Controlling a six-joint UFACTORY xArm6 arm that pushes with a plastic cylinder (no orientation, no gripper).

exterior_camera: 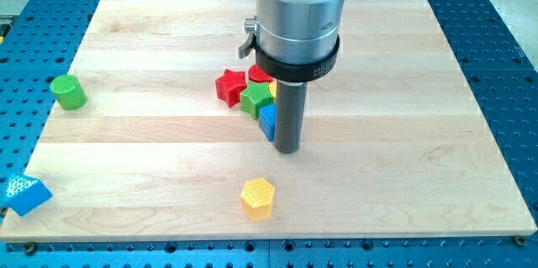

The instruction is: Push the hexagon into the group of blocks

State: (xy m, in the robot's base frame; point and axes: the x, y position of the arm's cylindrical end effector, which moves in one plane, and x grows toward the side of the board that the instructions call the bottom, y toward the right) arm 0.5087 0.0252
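Observation:
The yellow hexagon (257,197) lies alone near the board's bottom edge, below the middle. The group sits at the board's centre: a red star (229,86), a red block (260,74), a green star (255,98), a yellow block (272,91) mostly hidden, and a blue block (267,122). My tip (287,149) rests on the board just right of the blue block, touching or nearly touching it, above and to the right of the hexagon. The rod hides part of the group.
A green cylinder (68,91) stands at the board's left edge. A blue block (27,193) lies at the bottom left corner, partly off the wooden board (403,159). A blue perforated table surrounds the board.

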